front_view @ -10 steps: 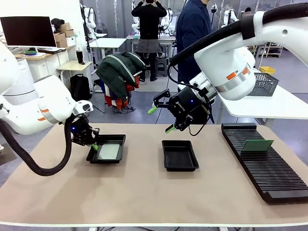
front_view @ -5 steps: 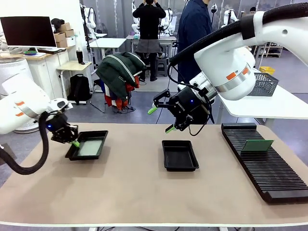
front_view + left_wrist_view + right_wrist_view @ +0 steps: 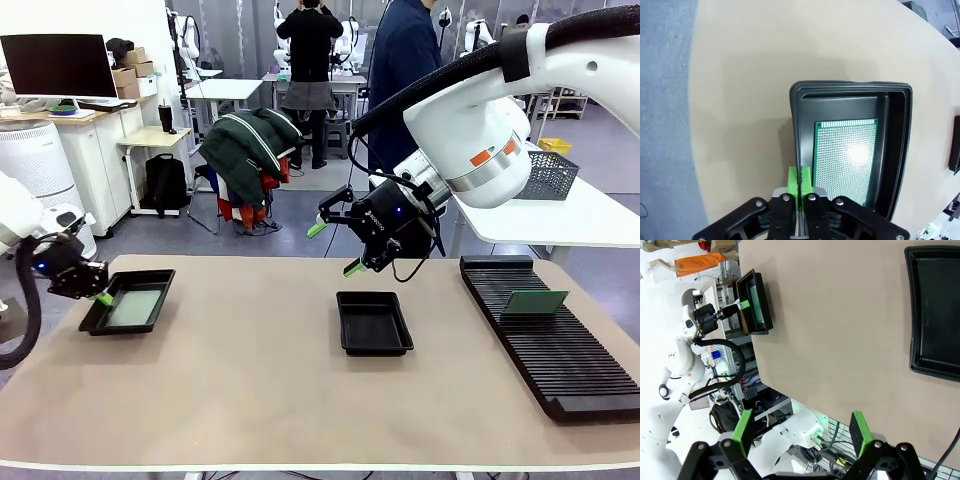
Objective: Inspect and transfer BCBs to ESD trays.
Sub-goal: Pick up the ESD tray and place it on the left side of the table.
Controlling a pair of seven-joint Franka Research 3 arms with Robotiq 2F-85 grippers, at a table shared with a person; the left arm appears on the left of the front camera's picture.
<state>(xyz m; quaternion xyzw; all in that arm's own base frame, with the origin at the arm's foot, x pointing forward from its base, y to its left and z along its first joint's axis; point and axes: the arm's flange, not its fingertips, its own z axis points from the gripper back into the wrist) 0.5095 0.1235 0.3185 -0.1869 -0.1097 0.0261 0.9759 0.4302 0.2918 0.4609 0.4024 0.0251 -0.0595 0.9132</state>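
Observation:
An ESD tray (image 3: 150, 285) lies near the table's left end with a green BCB (image 3: 135, 308) flat inside it. My left gripper (image 3: 102, 297) is shut on that tray's near-left rim. The left wrist view has the green fingertips (image 3: 800, 176) pinched on the rim of the tray (image 3: 850, 89), with the speckled BCB (image 3: 845, 155) on its floor. A second ESD tray (image 3: 375, 345) sits empty mid-table. My right gripper (image 3: 335, 248) hangs open above its far-left side, holding nothing. Its wrist view has the gripper (image 3: 801, 432) open and the empty tray (image 3: 935, 315) beyond.
A long black slotted rack (image 3: 545, 350) lies at the table's right, with one more green board (image 3: 535, 301) standing in it. A grey mesh basket (image 3: 550, 175) sits on a white side table. A person in dark blue (image 3: 400, 60) stands beyond the far edge.
My left arm has pulled the tray with the board leftwards across the table, from left of centre to near the left end. The right arm has not moved.

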